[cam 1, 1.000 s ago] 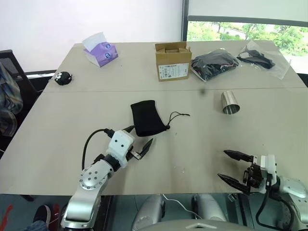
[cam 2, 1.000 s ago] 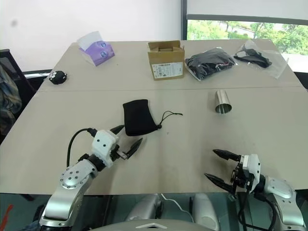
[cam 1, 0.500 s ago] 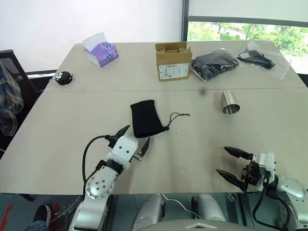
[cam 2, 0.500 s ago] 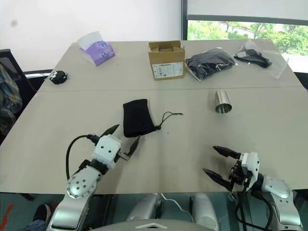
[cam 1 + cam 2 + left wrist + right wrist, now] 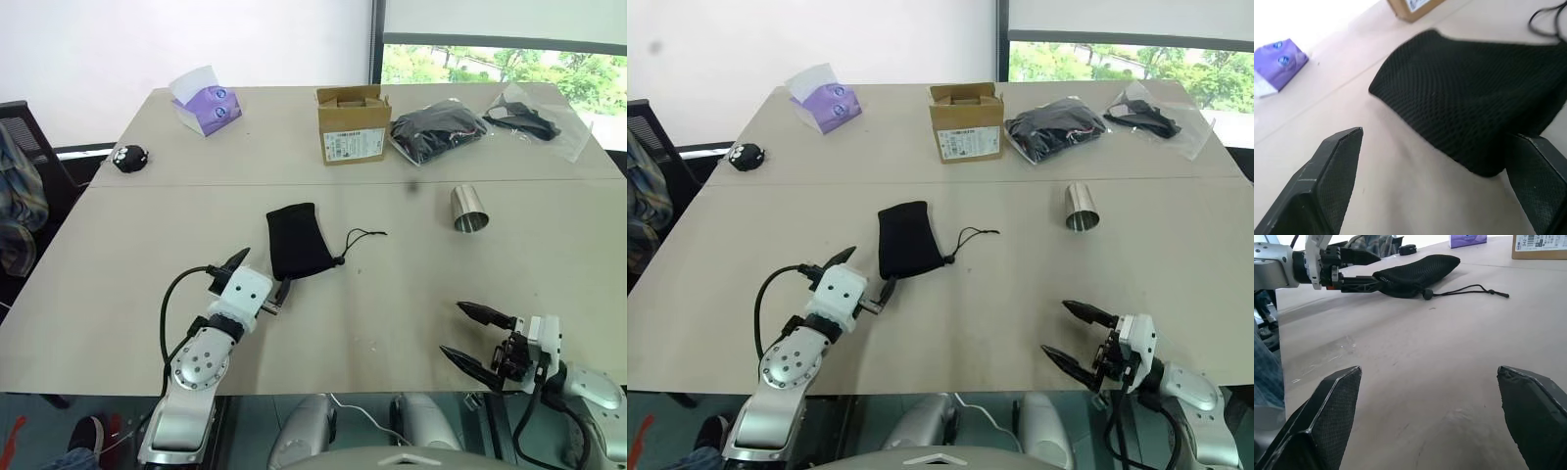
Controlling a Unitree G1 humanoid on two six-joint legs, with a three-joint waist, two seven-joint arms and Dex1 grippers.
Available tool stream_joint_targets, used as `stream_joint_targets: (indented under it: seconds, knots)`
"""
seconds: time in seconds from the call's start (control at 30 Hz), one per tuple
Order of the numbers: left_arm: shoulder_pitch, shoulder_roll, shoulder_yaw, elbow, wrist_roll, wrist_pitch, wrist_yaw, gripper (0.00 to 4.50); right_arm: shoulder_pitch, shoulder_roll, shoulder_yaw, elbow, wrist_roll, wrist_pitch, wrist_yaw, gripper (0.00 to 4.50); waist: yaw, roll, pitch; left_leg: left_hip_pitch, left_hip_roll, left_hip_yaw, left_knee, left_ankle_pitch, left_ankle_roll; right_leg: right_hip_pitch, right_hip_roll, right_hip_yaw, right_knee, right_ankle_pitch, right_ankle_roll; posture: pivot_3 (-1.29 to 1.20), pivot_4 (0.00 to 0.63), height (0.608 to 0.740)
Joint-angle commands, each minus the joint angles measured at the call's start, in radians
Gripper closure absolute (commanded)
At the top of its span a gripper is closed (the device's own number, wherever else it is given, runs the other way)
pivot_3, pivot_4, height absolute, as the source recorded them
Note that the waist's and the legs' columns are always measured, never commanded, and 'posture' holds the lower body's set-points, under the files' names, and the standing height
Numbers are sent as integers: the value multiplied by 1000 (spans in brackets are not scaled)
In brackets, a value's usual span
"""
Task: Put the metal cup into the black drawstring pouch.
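Item, left gripper (image 5: 257, 274): jaws standing wide apart, holding nothing, hovering at the near end of the black drawstring pouch (image 5: 298, 240), one finger (image 5: 1332, 166) on open table, the other crowding the pouch's corner. Item, right gripper (image 5: 468, 335): likewise spread wide and empty, waiting at about 5 o'clock over bare tabletop. Item, metal cup (image 5: 468, 209): lying on its side at about 2 o'clock from the pouch, well apart from it and from both grippers, mouth facing the near edge. Risks, as judged: the pouch is lying flat with its mouth cinched and its cord (image 5: 363, 238) trailing toward 3 o'clock, so a pinch here is likely gathering both layers and sealing it further, or simply sliding the cloth; the cup, being round and on its side, is liable to roll if nudged. Surroundings at 12 o'clock: cardboard box (image 5: 352, 124), tissue pack (image 5: 204, 102), two clear bags of black goods (image 5: 436, 131), a small black object (image 5: 128, 158). Nothing is standing between cup and pouch.
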Motion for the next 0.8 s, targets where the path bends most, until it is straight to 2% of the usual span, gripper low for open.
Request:
stream_joint_targets:
  seconds: [0.03,0.07,0.17,0.4,0.43,0.5,0.63,0.8]
  knots:
    - [-23,8,16,2,-22,0,-15,28,-4,-2,-30,-21,10,-19,-3,0,0,0,0,0,0,0,0,0,0,0,0,0,0,0,0,0,150,740]
    - [-30,11,15,9,-28,-6,-23,28,-4,-2,-31,-21,10,-20,-4,0,0,0,0,0,0,0,0,0,0,0,0,0,0,0,0,0,150,740]
    - [-57,20,5,21,-47,-20,-55,829,-6,0,-33,-16,8,-26,-6,0,0,0,0,0,0,0,0,0,0,0,0,0,0,0,0,0,150,740]
    - [-78,11,-17,0,-100,41,-107,4149,-7,16,-32,-17,6,-33,-28,0,0,0,0,0,0,0,0,0,0,0,0,0,0,0,0,0,150,740]
    - [-84,10,-18,-6,-103,49,-109,4444,-8,19,-34,-16,5,-32,-35,0,0,0,0,0,0,0,0,0,0,0,0,0,0,0,0,0,150,740]
    - [-100,0,-13,-13,-116,72,-107,4444,-24,35,-49,-9,-11,-20,-96,0,0,0,0,0,0,0,0,0,0,0,0,0,0,0,0,0,150,740]
    - [-153,-38,-15,-39,-151,154,-93,4444,-106,71,-65,-8,-83,100,-336,0,-1,0,0,0,0,0,0,0,0,0,0,1,1,0,0,0,150,740]
    - [-259,-150,14,-64,-220,320,-21,4444,-252,107,-63,8,-178,204,-563,0,-1,0,0,-1,-1,0,1,0,0,-2,1,0,3,0,0,0,150,740]
